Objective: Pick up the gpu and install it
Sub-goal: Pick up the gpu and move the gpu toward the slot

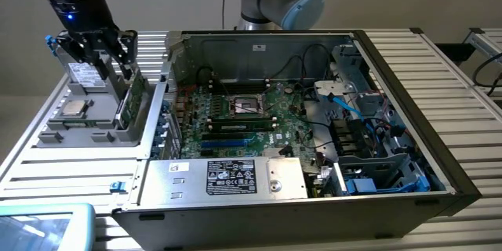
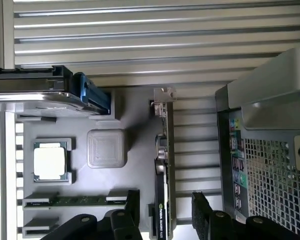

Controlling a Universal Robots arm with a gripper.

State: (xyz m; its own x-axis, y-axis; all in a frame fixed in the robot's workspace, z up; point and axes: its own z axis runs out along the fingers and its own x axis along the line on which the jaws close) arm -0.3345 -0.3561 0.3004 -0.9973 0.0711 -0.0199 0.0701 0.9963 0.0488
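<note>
Tray [image 2: 140, 155] is matt grey plastic, table [image 2: 140, 40] ribbed metal — gpu [image 2: 162, 165] bracket silvery.

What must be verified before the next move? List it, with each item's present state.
1. Gripper open: ok, fingers spread.
2. gpu lined up between the fingers: ok in the wrist view.
3. gpu standing on edge in the grey tray: ok.
4. Fingers low enough to grip: cannot tell.
5. Memory stick and processor apart from the gpu: ok.
6. Computer case open, motherboard exposed: ok.
</note>
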